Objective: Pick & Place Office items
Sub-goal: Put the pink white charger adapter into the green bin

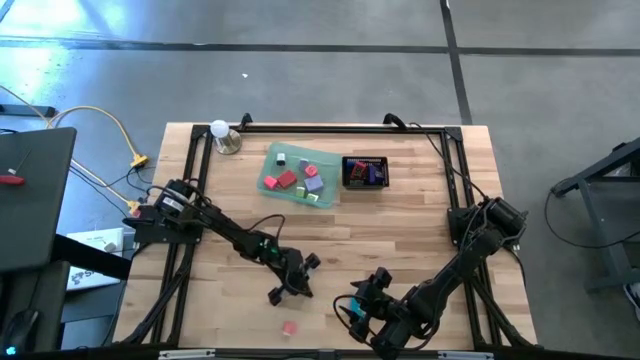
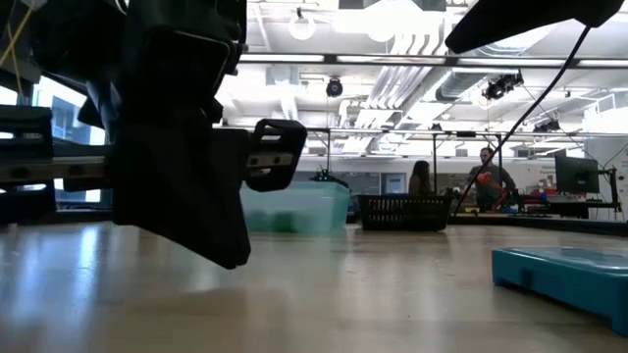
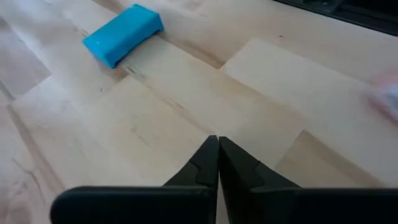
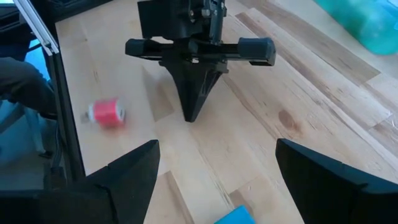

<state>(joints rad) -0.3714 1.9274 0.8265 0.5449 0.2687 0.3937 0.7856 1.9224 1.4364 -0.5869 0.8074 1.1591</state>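
So the small red item (image 4: pixel 107 113) is lying loose on the table (image 1: pixel 450 200), near the left gripper (image 4: pixel 191 117) but clearly apart from it, off to one side of the tips rather than under them. A blue eraser (image 3: pixel 122 34) is also left out on the bare wood, roughly between the left gripper and the right gripper (image 4: pixel 216 149), closer to the right one.

The left gripper's fingers (image 3: pixel 205 165) are pressed fully together just above the wood, and nothing is caught between them. So the step in hand is judged to be a pick of one loose item, with no grasp made yet. For the next move, the fingers would need to be opened again and the gripper shifted sideways until the red item sits between them. It looks roundish, so it could get nudged away if it is clipped off-centre.

The right gripper's fingers (image 4: pixel 134 165) are spread wide and nothing is held. It is held well above the table just beside the left gripper, pointed toward it.

Well away from the left gripper, toward the far side of the table, the translucent green tray (image 1: pixel 272 160) is seen with several small coloured pieces in it. The black mesh basket (image 1: pixel 364 160) is set right next to it, with a few things inside.
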